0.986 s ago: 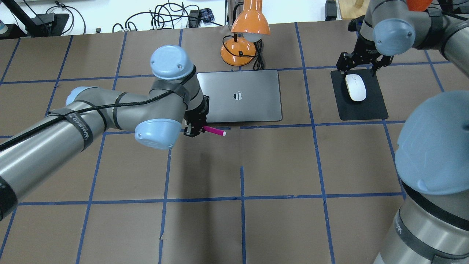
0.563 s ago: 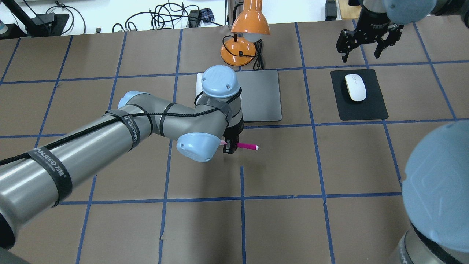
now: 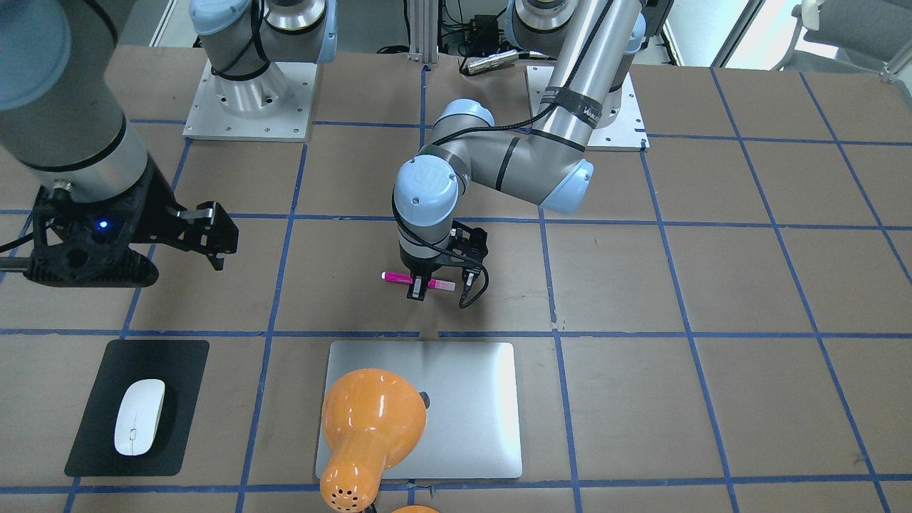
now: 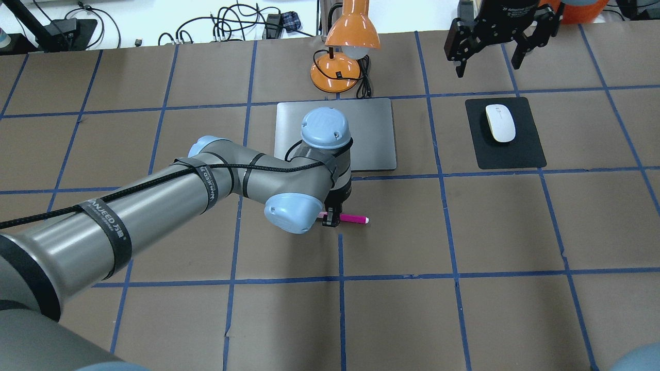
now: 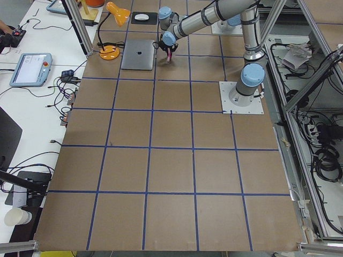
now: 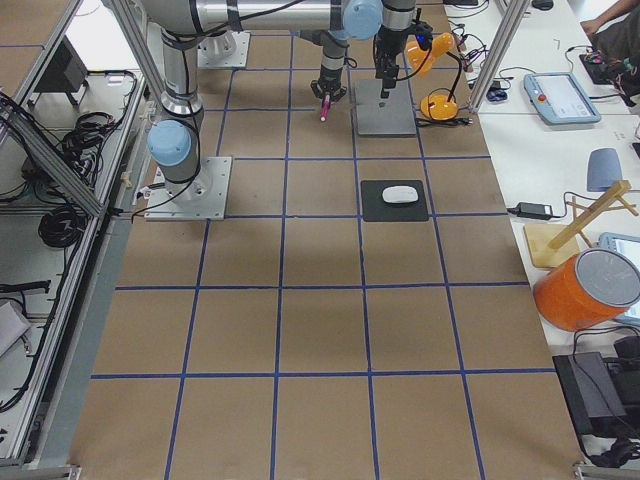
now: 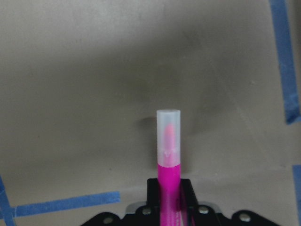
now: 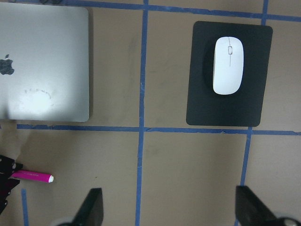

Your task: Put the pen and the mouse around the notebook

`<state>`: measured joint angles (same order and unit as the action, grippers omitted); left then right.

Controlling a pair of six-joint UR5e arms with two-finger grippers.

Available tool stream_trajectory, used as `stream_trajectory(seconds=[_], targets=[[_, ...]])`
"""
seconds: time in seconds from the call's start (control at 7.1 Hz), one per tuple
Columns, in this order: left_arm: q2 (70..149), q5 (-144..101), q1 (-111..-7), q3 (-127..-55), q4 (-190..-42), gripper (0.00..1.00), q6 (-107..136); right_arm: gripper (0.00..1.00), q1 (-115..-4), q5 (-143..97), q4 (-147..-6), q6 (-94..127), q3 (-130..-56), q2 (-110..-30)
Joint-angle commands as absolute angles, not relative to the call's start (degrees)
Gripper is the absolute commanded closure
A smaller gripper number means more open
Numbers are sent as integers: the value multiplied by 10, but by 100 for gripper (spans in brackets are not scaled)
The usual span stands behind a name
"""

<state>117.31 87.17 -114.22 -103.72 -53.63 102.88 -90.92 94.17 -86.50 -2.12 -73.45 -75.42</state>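
I see a brown table (image 4: 464, 232) gridded with blue tape. The notebook (image 4: 371, 134) lies closed at centre, and the orange lamp (image 4: 340, 67) stands just beyond its far edge. To the notebook's right, well apart, the black mat (image 4: 526, 154) carries the mouse (image 4: 500, 122). The right gripper (image 4: 487, 67) hangs beyond the mat with its jaws spread wide, holding nothing. The left gripper (image 4: 331, 219) is opening to let go of the pen (image 4: 355, 219), lying level on the robot's side of the notebook, near its edge but not touching.

Seen from overhead, your magenta pen (image 4: 353, 218) is being released, lying level at the closed silver notebook's (image 4: 371, 134) six o'clock. The white mouse (image 4: 500, 122) lies flat at three o'clock.
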Motion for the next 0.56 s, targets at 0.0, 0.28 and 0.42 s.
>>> stream_trajectory(seconds=[0.0, 0.28, 0.42], targets=[[1152, 872, -1129, -1034, -542, 0, 943, 0, -913, 930, -866, -11, -740, -768], [1077, 871, -1108, -1020, -665, 0, 641, 0, -911, 911, -869, -10, -758, -774], [1038, 871, -1081, -992, -731, 0, 563, 0, -914, 906, -872, -3, -766, -779]])
